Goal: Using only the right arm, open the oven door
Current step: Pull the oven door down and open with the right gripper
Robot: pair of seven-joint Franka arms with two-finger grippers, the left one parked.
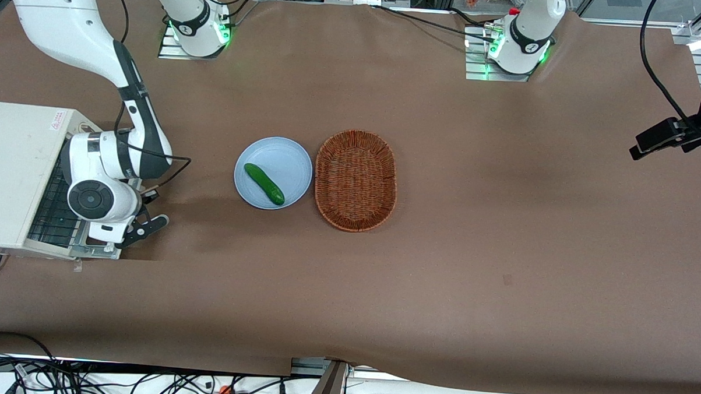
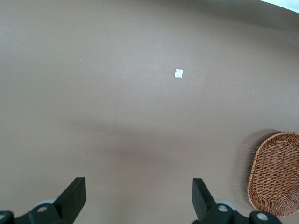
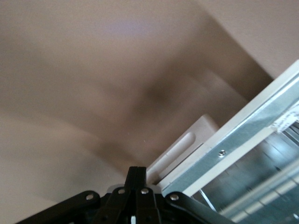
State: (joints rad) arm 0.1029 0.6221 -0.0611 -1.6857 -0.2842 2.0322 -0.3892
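Observation:
The cream-white oven (image 1: 13, 173) stands at the working arm's end of the table. Its oven door (image 1: 52, 210) is swung down and out from the oven's front, showing dark glass with a wire grid and a silver frame (image 1: 95, 250). The right arm (image 1: 103, 171) reaches over the door, and its gripper (image 1: 114, 240) sits at the door's outer edge. In the right wrist view the gripper (image 3: 137, 176) is shut, fingers pressed together with nothing between them, right beside the door's silver frame (image 3: 243, 135) and a cream end piece (image 3: 187, 145).
A pale blue plate (image 1: 282, 154) holding a green cucumber (image 1: 264, 183) lies mid-table, with a brown wicker basket (image 1: 356, 179) beside it. The basket (image 2: 275, 173) also shows in the left wrist view, along with a small white tag (image 2: 178, 73) on the brown tablecloth.

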